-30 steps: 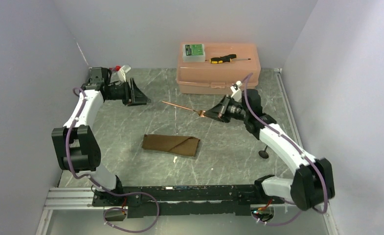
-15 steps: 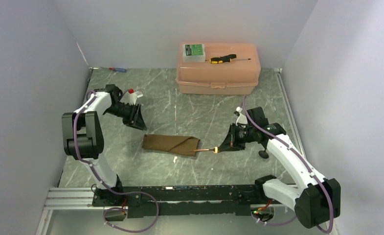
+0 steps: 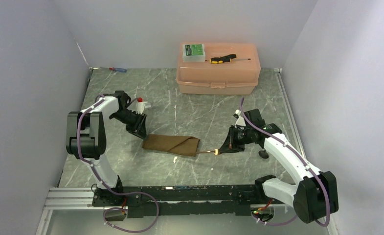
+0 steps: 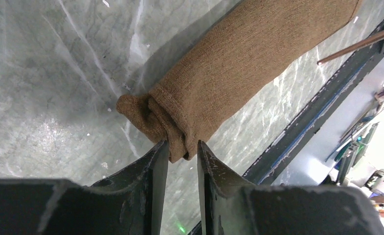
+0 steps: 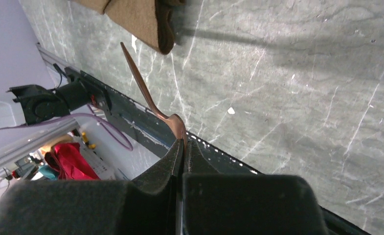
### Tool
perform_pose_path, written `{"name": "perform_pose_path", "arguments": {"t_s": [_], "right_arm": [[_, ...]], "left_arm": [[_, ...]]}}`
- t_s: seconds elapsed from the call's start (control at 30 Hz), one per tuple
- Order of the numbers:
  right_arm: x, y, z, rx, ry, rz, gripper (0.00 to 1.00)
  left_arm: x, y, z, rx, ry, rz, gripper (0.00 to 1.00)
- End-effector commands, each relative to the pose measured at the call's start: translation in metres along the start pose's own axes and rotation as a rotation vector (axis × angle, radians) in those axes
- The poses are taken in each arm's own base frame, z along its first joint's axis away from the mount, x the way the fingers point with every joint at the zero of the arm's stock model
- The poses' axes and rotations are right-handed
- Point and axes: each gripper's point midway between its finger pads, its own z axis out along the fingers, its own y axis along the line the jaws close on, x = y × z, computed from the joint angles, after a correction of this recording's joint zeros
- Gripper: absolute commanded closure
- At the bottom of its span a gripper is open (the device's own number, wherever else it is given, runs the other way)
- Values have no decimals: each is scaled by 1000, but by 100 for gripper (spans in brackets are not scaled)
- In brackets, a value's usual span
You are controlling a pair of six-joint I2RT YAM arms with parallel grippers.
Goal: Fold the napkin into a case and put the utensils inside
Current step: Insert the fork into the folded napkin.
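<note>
Top external: left hand (image 3: pixel 142 131) has come in from 10 o'clock and is now part open at the case's 9 o'clock end, middle of the desk (image 3: pixel 199 111). Right hand (image 3: pixel 225 148), clamped on a utensil (image 3: pixel 209 151), has dropped to the case's 3 o'clock mouth. Insertion looks next.

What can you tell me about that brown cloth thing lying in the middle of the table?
The brown pouch is coarse-woven cloth folded into a narrow rectangle with a diagonal flap across its front. It lies flat on the grey marbled table. Its left end is bunched into thick folds, which lie just beyond the left gripper's parted fingertips. At its right end, the tip of a copper-coloured utensil, held by the right gripper, points at it, close but apparently not touching.
</note>
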Motion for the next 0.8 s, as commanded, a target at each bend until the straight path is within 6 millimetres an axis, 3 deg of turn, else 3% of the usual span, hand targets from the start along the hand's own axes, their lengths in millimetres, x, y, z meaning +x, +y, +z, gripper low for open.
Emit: {"name": "perform_pose_path", "arguments": {"t_s": [0.0,0.43,0.77], "right_arm": [[-26,6,10,-33,-89,4,100],[-43,2,35,-65,-131,46,100],[-49,18,65,-111,-143,30,100]], "left_arm": [[-4,5,5,-24,10,61,68],[3,18,18,-61,59,81,74],[13,22,20,-79,101,103,77]]}}
